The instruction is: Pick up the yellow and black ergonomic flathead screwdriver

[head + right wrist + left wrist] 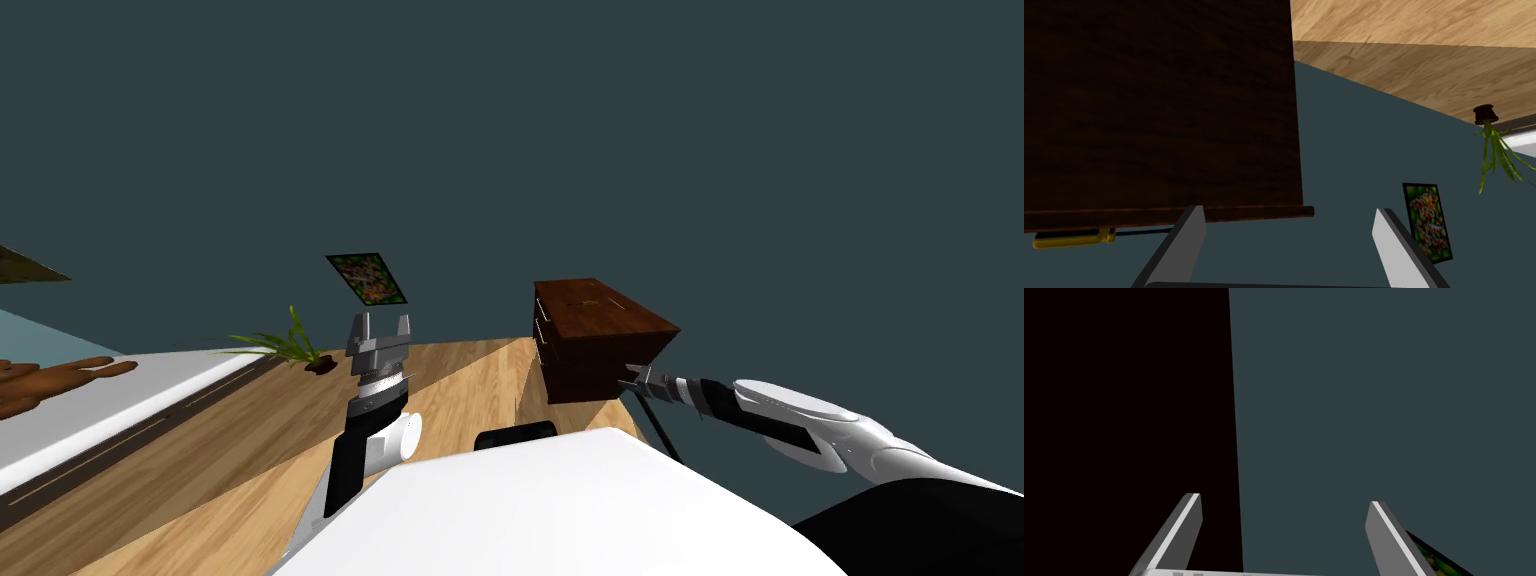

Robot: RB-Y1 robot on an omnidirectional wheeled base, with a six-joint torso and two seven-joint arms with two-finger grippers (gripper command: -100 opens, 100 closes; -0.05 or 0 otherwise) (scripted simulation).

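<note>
The left gripper (381, 320) stands upright on my left, its blades spread wide with nothing between them. It is well apart from the job and idle, as far as I can judge. Moving right across the pale, grained plank floor (200, 470), the next thing of note is the dresser (600, 325). It is a boxy chest of dark reddish-brown wood, with a flat top slab that overhangs its sides a little and thin light lines on its drawer fronts. The right gripper (634, 378) sits near the dresser's side on its white forearm. Its own camera shows the two light grey blades parted and gripping nothing, with the dresser's broad dark side panel (smooth, faintly streaked, like veneer) close ahead. The screwdriver (1074, 239) lies along the dresser's top slab. It has a stubby, rounded yellow handle and a thin, straight dark shaft that runs toward one of the right gripper's blades; any black on the handle is too small to make out. By my reckoning the task is early: the arm is at the dresser, but the tool is untouched and lies off to one side of the open blades, not between them. What is left is to bring the blades around the handle, close on it and lift.
</note>
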